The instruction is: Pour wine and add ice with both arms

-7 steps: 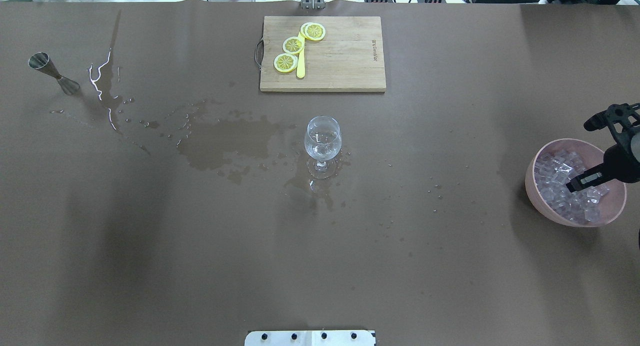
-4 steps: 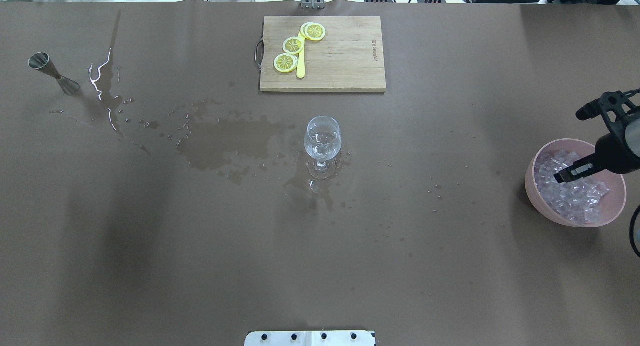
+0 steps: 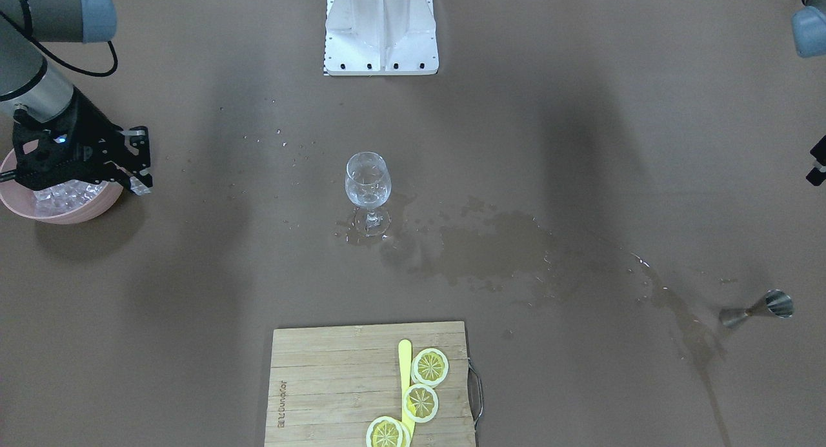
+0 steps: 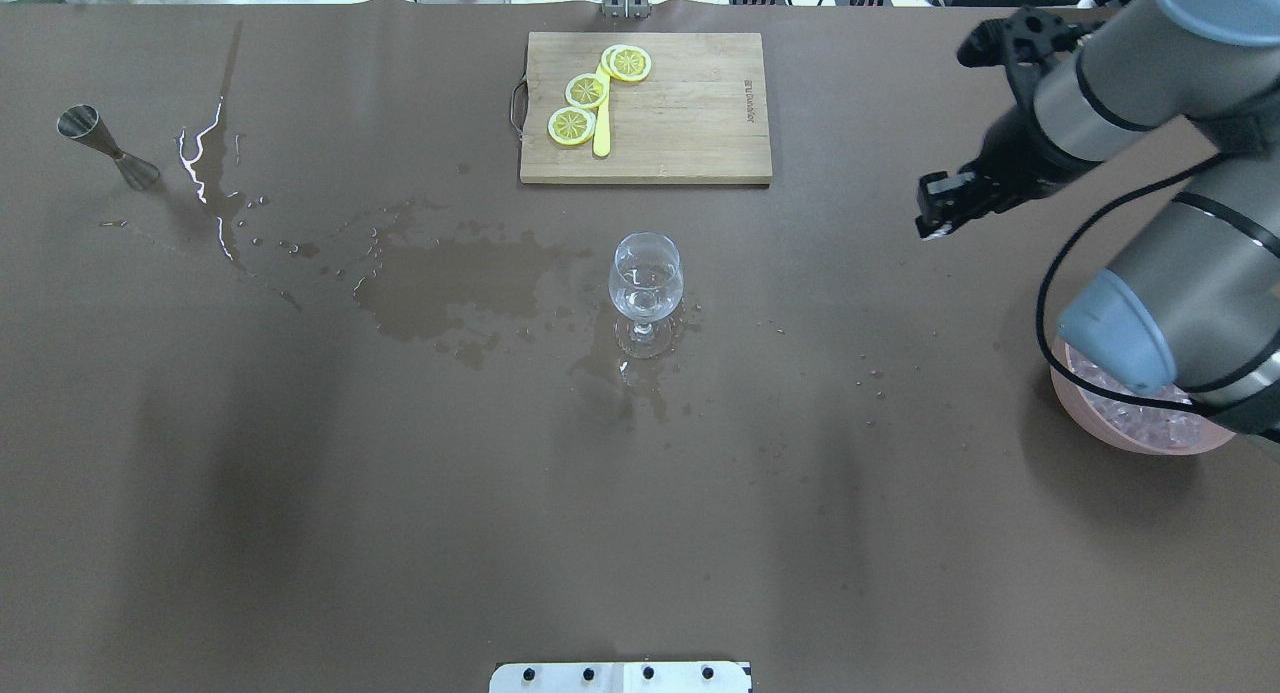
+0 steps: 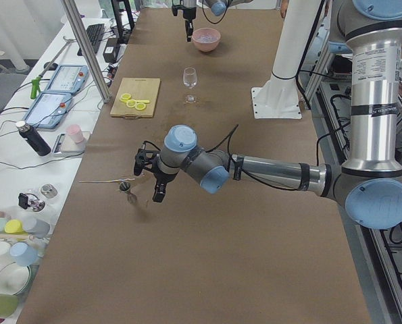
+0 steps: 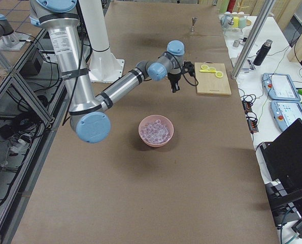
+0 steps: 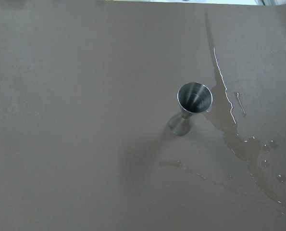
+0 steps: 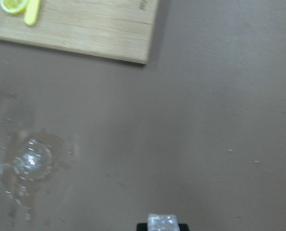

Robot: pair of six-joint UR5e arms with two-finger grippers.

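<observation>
Jaws of the left gripper hang near the small steel hourglass-shaped jigger at the bench's left end, and whether they are apart or together cannot be told; the jigger stands upright on the brown bench, with a thin shining streak of spilled liquid close by and a wide wet patch further right; the stemmed clear wine glass stands upright at the patch's right edge, with a little clear wine inside; beyond it lies the wooden cutting board, carrying three yellow lemon slices and a yellow stick; right of the glass, the right gripper hangs above bare bench, its jaws clamped on one clear ice cube; the pink bowl of ice cubes sits at the right end, well apart from the glass.
</observation>
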